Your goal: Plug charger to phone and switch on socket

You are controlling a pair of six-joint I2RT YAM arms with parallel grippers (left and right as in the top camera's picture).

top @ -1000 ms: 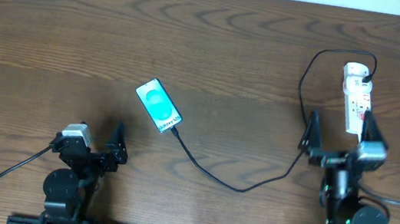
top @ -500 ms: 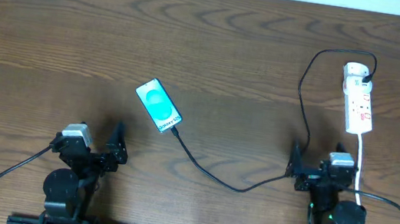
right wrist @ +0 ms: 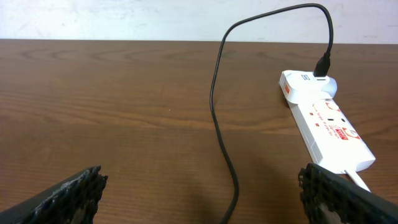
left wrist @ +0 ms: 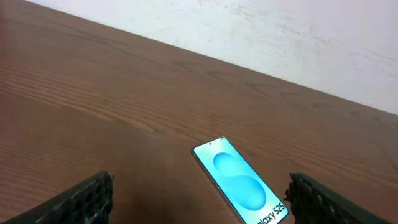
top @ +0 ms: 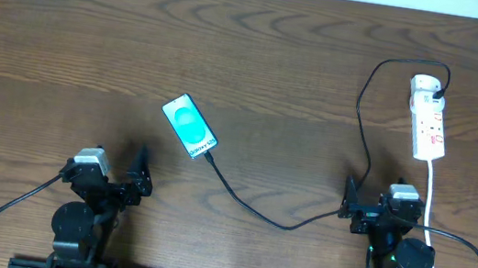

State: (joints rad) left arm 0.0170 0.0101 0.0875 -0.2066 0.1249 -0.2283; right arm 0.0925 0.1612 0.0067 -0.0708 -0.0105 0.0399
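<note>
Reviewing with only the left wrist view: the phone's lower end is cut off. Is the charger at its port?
Observer: Overhead, the charger tip meets the phone at its lower end; it looks plugged in.
Operator: Where does its other end go?
Observer: Into the white adapter on the socket, far right.
Operator: Is the right hand there?
Observer: No, the right hand sits open, short of the socket, holding nothing.

Overhead I look straight down on the whole table (top: 259, 53); my left wrist view skims low toward the phone (left wrist: 239, 185), my right toward the socket (right wrist: 326, 122).
</note>
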